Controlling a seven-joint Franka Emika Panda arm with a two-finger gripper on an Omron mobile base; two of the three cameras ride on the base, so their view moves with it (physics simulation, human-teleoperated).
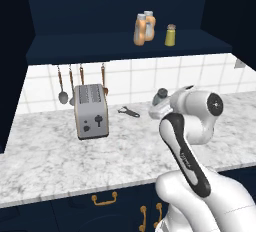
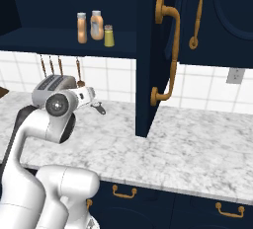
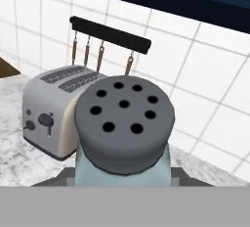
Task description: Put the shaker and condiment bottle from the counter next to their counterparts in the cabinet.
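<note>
Hand view: the small pale teal-grey shaker [image 3: 123,145] with its dark grey perforated cap sits right up against my lens, cap face toward the camera. My claw's fingers are not distinguishable here; dark shapes flank the shaker's base at the bottom edge, so I cannot confirm the grip from this view alone.

Left base view: the shaker [image 1: 160,96] shows at the end of my claw [image 1: 159,107], above the white marble counter with grey veins [image 1: 60,156]; only its grey cap and a little of the body show, the rest behind my wrist. It appears clamped between my fingers, raised off the marble, though the finger contact is too small to make out.

Right base view: my forearm covers the claw and shaker. This view alone shows the dark navy wall cabinet [image 2: 143,55] door swung open, with its brass handle.

Cabinet shelf, at 12 o'clock from my hand: two orange bottles with white caps and pale labels [image 1: 143,28] stand close together; the yellow-green shaker with grey cap [image 1: 170,35] stands just beside them at 3 o'clock.

Counter: silver two-slot toaster [image 1: 91,111] at 9 o'clock from my claw; a small dark opener [image 1: 129,111] lies between.
</note>
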